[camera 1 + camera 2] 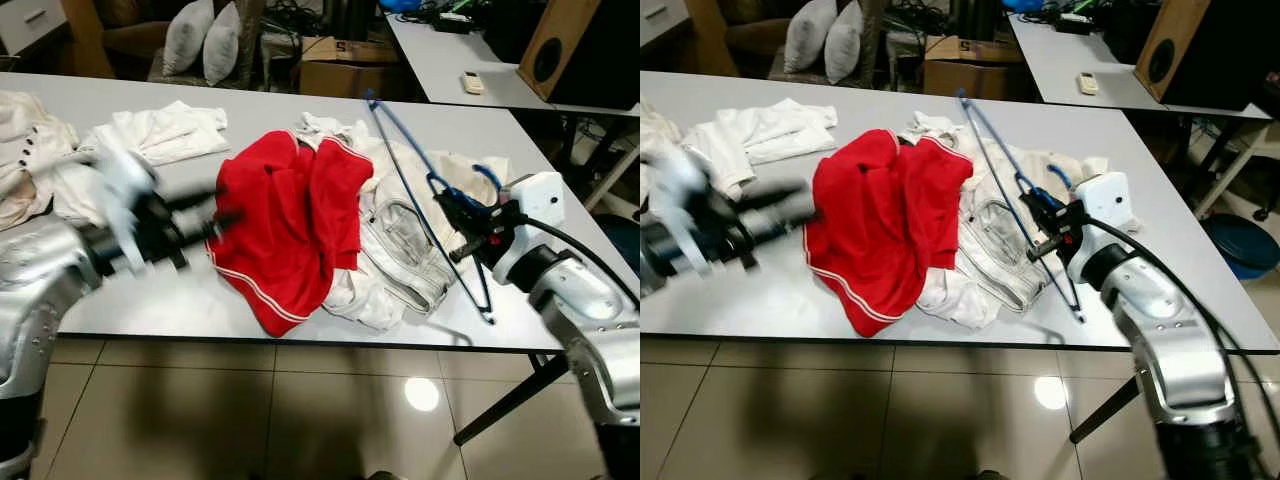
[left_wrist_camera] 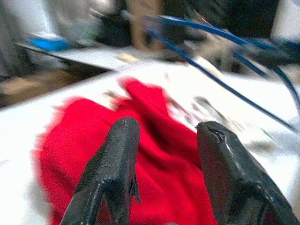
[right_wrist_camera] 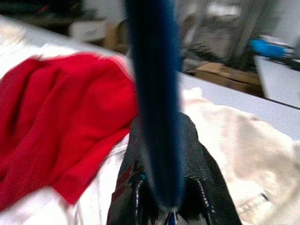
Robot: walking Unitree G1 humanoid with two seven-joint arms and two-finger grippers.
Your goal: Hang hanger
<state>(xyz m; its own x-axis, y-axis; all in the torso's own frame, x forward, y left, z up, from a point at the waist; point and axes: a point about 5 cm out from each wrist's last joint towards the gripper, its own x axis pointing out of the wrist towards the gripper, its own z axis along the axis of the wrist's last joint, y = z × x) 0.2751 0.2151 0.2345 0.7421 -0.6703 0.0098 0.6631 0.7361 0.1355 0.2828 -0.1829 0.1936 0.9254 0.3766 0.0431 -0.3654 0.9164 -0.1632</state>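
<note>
Blue hanger (image 1: 420, 190) pinched in my right gripper (image 1: 462, 222) near the tabletop's (image 1: 560, 180) right edge; blurry left gripper (image 2: 164, 154) spread wide by red shirt (image 1: 290, 225).

Long grey counter (image 1: 300, 95) w/ clothes spread over it. Crumpled red garment w/ white trim (image 1: 295, 225) near the middle, close to the front edge. Just beside it, touching on its right: heap of white/cream clothing (image 1: 400, 250), partly under the red fabric. Folded white shirt (image 1: 165, 130) further left, apart from the red one; cream garment w/ dark buttons (image 1: 30, 150) at far left. Behind counter: two pale pillows (image 1: 205, 40) upright side by side, brown cardboard box (image 1: 345, 65), second grey table (image 1: 450, 60) w/ small white remote (image 1: 473, 83), wooden speaker box (image 1: 555, 45) at far right. Beige tiled floor (image 1: 250, 410) below.
</note>
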